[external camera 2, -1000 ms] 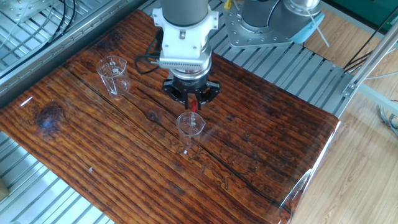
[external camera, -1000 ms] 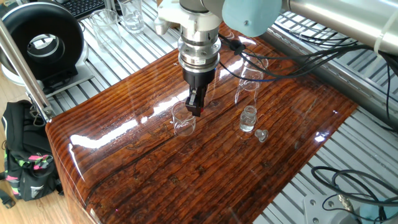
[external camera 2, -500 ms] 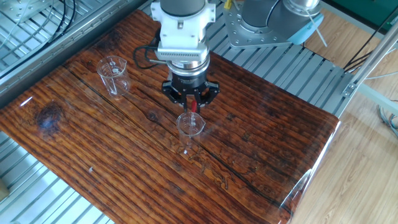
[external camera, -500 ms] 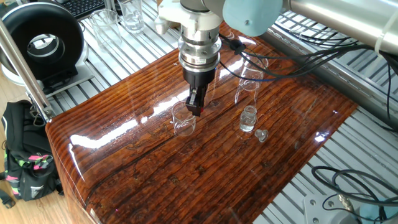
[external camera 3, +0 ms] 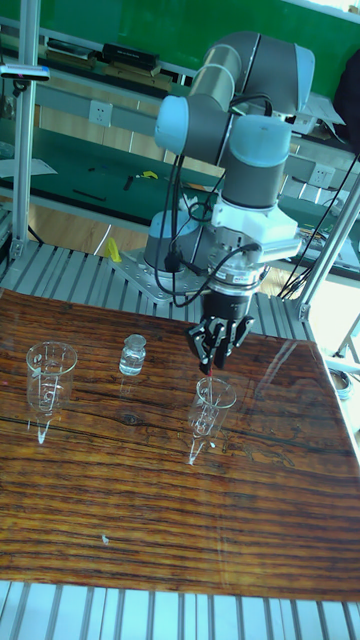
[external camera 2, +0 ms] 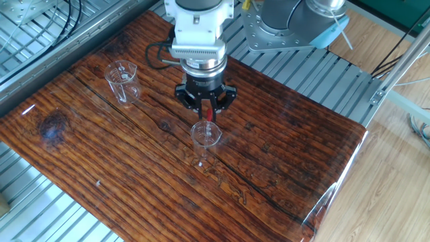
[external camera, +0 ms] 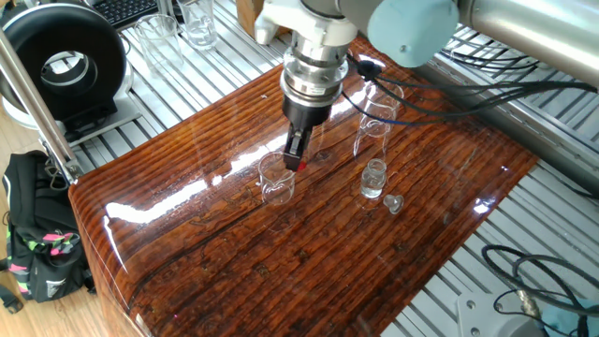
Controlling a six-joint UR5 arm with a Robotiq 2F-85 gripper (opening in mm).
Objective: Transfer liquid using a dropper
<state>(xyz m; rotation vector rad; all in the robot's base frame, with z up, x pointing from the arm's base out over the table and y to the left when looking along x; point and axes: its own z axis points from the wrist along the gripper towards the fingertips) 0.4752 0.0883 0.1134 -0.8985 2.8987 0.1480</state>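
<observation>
One fixed view: the gripper (external camera: 296,159) hangs over the wooden table (external camera: 187,253), its jaws closed narrow on the red bulb of the dropper (external camera: 293,165). The bulb sits just above the rim of a small beaker (external camera: 276,180); the clear tube below it I cannot make out. To the right stand a tall glass vessel (external camera: 374,117), partly behind the cables, a small glass bottle (external camera: 373,178) and, just beside it, a glass stopper (external camera: 394,203). Off the table at upper left are a black round device (external camera: 64,61) and more glassware (external camera: 199,23); a black bag (external camera: 37,248) is on the floor.

Other fixed view: gripper (external camera 2: 209,114) directly above the beaker (external camera 2: 205,138), red bulb (external camera 2: 209,115) between the fingers. The tall vessel (external camera 2: 123,81) stands well apart at left. The wrist hides the bottle.

Tall fixed view: gripper (external camera 3: 214,363) over the beaker (external camera 3: 212,400), with a red spot of the dropper (external camera 3: 213,368) at the tips. The bottle (external camera 3: 133,355) is between the beaker and the tall vessel (external camera 3: 49,375). The liquid I cannot tell in any view.
</observation>
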